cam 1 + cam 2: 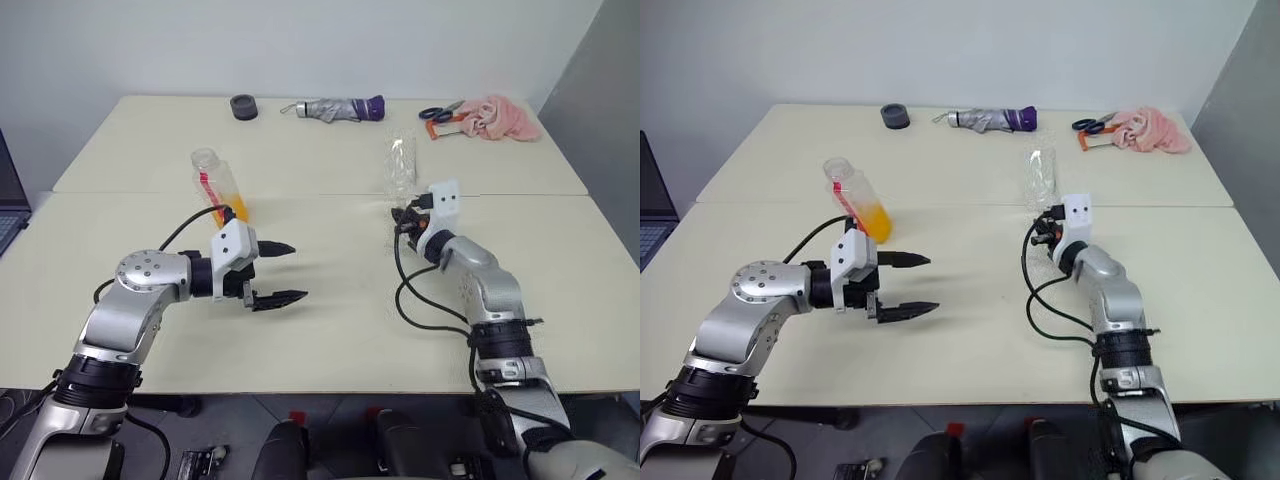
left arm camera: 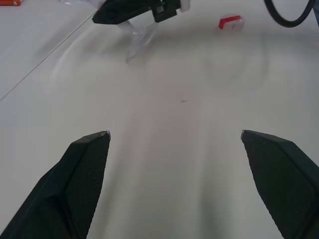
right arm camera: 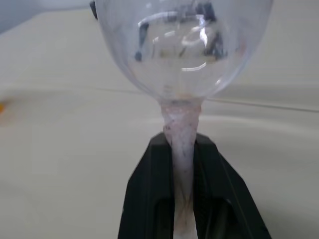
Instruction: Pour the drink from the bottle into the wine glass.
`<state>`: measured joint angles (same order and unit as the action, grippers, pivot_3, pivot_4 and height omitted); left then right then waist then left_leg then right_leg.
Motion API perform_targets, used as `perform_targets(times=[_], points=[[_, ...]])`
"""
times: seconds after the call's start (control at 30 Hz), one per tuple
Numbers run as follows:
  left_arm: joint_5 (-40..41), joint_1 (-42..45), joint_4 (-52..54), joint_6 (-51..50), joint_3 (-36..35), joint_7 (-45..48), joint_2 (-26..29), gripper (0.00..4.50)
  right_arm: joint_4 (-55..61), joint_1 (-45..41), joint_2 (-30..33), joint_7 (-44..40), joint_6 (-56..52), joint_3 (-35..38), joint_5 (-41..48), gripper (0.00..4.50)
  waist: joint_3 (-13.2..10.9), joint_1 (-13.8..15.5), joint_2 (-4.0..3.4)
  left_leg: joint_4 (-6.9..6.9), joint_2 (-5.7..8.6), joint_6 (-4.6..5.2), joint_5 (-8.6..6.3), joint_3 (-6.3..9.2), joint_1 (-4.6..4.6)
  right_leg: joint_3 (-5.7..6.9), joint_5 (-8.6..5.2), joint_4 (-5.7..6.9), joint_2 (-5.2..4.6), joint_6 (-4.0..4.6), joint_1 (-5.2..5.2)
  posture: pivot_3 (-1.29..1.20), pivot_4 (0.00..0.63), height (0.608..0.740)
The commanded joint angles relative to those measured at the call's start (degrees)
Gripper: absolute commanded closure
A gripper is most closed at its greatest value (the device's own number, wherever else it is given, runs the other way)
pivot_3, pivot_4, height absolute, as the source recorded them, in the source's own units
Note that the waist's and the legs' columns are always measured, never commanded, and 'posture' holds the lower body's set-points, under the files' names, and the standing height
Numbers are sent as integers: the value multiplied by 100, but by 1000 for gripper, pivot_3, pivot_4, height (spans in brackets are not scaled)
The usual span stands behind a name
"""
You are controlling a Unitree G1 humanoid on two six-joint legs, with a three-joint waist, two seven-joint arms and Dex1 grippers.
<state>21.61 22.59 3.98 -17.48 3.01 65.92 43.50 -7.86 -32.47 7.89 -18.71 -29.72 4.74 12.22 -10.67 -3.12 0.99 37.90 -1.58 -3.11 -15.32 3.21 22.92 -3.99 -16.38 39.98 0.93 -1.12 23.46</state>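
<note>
So rn our right end effector (image 3: 185, 199) is pinched on the wine glass (image 1: 402, 165) stem, just under the bowl, glass upright. Good spot imo: the stem's thin and slick, and it looks fragile, so squeeze light and keep it vertical. Bowl looks empty.

The bottle (image 1: 218, 185) sits on the tabletop (image 1: 330, 300) well to the left of the glass, cap off from what we can tell, leaning a bit, with the drink (image 1: 234, 211) low in it. Prob light, squashy plastic, so we'd grab mid-body by the label, not the neck.

Left end effector (image 1: 277, 272) is spread wide, empty, near the bottle on its glass side.
</note>
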Motion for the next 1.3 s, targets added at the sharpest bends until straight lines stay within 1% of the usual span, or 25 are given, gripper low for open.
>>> perform_targets(times=[0.03,0.1,0.2,0.33,0.6,0.73,0.83,0.97,1.13,1.2,1.3], points=[[93,46,109,-18,-162,53,59,0,628,461,-111,150,-270,-123,81,4342,0,0,0,0,1,0,0,0,0,1,0,0,0,0,-1,0,150,740],[118,61,110,-60,-160,59,45,0,946,799,-176,246,-327,-199,69,4342,1,-2,1,0,3,0,0,-1,-2,-1,0,-1,2,0,-2,0,150,740],[154,55,135,-139,-149,95,47,0,1350,1373,-207,207,-80,-390,6,4342,3,0,4,-1,4,0,0,2,-4,2,-1,-2,6,0,-5,0,150,740],[147,44,136,-166,-133,139,54,0,1599,1996,-138,203,225,-532,-80,4342,7,-1,10,-1,4,0,0,1,-10,2,-1,-4,7,-1,-10,0,150,740],[255,9,126,-287,-173,174,21,0,1789,2757,219,-97,620,-887,-188,4342,29,1,38,0,5,0,0,2,-21,3,-7,-6,12,-9,-22,0,150,740],[416,-111,305,-374,-387,49,34,0,1732,2928,371,-241,938,-1119,-354,4342,43,-3,57,0,4,0,0,-3,-32,-2,-10,-5,22,-15,-27,0,150,740],[502,-162,394,-356,-584,-199,-80,0,1599,2786,371,-236,1335,-1132,-480,4342,46,0,62,1,-2,-1,0,-1,-33,-2,-11,-5,33,-17,-27,0,150,740],[625,-399,642,-461,-920,-637,-214,0,1276,2187,234,-283,2016,-1128,-562,4342,45,-38,62,3,-7,-1,0,-13,-40,-12,-11,-4,34,-17,-27,0,150,740],[747,-697,944,-671,-1168,-981,-213,0,669,1520,34,-406,2366,-1241,-603,4342,41,-70,57,1,-15,-2,1,-9,-44,-14,-9,2,34,-13,-25,0,150,740],[720,-808,1021,-655,-1343,-1281,-288,0,8,1031,-123,-419,2641,-1253,-662,4342,40,-77,56,1,-14,-3,1,-8,-43,-13,-6,1,36,-7,-24,0,150,740],[708,-918,1106,-651,-1497,-1471,-267,0,-1147,348,-307,-497,3176,-1212,-707,4342,38,-75,55,1,-10,-3,1,-14,-43,-15,0,1,35,1,-23,0,150,740]])
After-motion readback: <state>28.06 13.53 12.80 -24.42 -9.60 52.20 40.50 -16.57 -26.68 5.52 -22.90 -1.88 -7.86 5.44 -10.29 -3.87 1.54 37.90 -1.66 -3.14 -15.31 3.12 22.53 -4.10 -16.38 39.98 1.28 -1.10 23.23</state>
